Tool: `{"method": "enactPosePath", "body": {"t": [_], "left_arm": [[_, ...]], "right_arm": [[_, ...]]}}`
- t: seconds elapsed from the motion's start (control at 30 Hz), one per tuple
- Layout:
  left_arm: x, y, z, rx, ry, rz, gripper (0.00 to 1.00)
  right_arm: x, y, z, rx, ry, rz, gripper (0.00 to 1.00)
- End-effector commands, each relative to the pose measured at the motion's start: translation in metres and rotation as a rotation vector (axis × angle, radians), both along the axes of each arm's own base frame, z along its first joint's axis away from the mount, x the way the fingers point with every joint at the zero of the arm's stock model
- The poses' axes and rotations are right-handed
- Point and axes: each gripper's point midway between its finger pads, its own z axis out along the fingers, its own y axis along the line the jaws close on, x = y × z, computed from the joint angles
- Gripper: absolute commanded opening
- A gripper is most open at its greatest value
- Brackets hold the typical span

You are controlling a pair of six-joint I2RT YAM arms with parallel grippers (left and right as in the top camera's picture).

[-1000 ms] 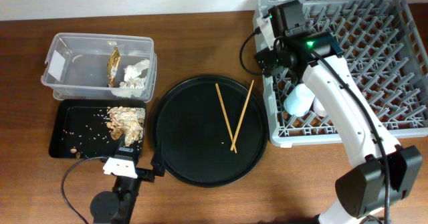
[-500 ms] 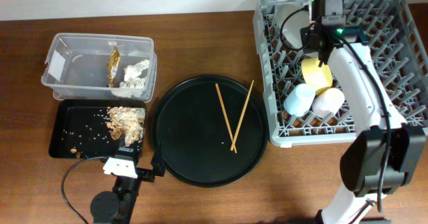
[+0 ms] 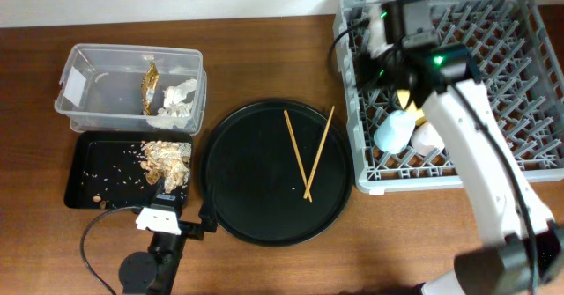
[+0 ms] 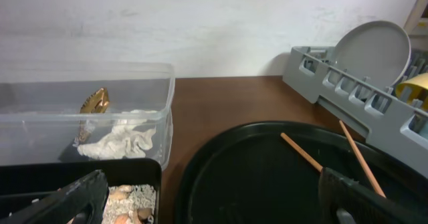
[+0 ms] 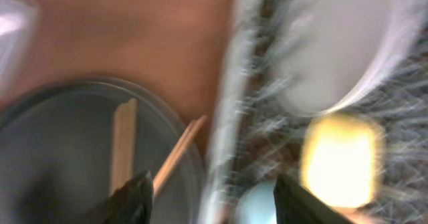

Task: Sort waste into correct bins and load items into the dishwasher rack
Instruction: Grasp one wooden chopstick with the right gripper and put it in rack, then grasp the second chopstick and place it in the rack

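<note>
Two wooden chopsticks [image 3: 308,150] lie crossed on the round black tray [image 3: 256,198]; they also show in the left wrist view [image 4: 304,154] and blurred in the right wrist view [image 5: 124,144]. My right gripper [image 3: 392,48] [image 5: 210,197] is open and empty above the left edge of the grey dishwasher rack [image 3: 493,92]. In the rack stand the grey plate [image 5: 334,57], yellow bowl [image 5: 338,160], light-blue cup [image 3: 392,132] and pink cup [image 3: 427,138]. My left gripper [image 3: 172,209] [image 4: 214,204] is open and empty at the table's front.
The clear tub [image 3: 88,101] at back left holds the white tissue [image 3: 181,97] and the gold wrapper [image 3: 150,84]. The shallow black tray [image 3: 97,185] in front of it holds the food scraps [image 3: 167,158]. My right arm crosses the rack's front part.
My right gripper swung from the rack's left side to its back, then came back left over the plate and bowl. The left arm has not moved.
</note>
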Motion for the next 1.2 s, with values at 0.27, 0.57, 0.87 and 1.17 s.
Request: {"method": "enactPosePath", "body": {"t": [0.27,0.57,0.87,1.17], "left_arm": [[0.0,0.0,-0.002,0.015,-0.002,0.001,0.99],[0.0,0.0,-0.002,0.015,-0.002,0.001,0.99],[0.0,0.0,-0.002,0.015,-0.002,0.001,0.99],[0.0,0.0,-0.002,0.015,-0.002,0.001,0.99]], "right_arm": [[-0.112,0.078,-0.231,0.119,0.53,-0.274,0.47],[-0.057,0.048,-0.072,0.049,0.051,-0.057,0.04],[0.002,-0.031,-0.128,-0.187,0.097,-0.077,0.57],[-0.094,0.129,-0.191,-0.043,0.344,0.011,0.56]]}}
